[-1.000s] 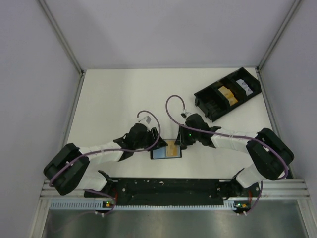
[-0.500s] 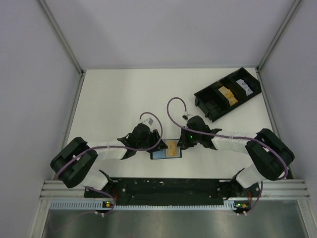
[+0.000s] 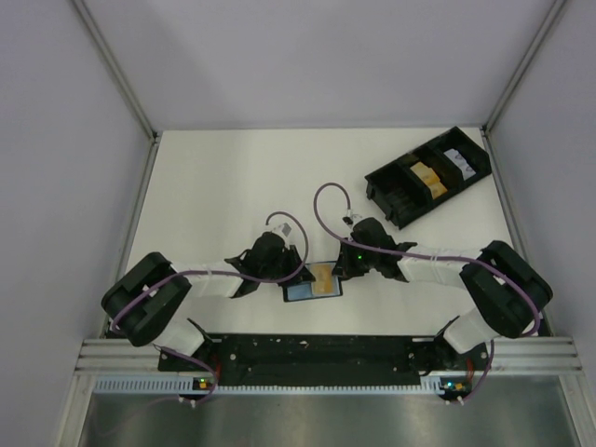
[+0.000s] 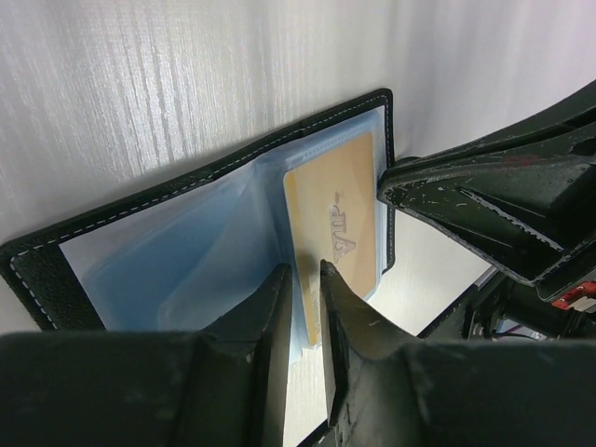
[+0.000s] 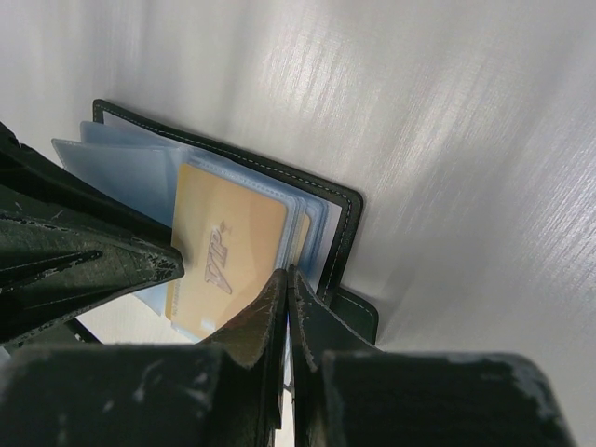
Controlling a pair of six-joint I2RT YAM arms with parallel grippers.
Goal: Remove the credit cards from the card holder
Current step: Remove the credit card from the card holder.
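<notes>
Patience pays here: left gripper (image 4: 303, 279), jaws a sliver apart astride the orange credit card (image 4: 340, 219) in the open card holder (image 4: 196, 175), should catch card alone, not the plastic sleeve (image 4: 177, 270); whether it bites, I can't tell. The right gripper (image 5: 287, 279), closed, sits at the holder's right edge; cards beneath are hard to make out

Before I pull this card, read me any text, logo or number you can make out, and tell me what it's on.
"VIP": slanted raised lettering on the orange-yellow credit card in the card holder; best reading, not certain.
White slips in the black tray: too small to read.
No other text is visible.
</notes>
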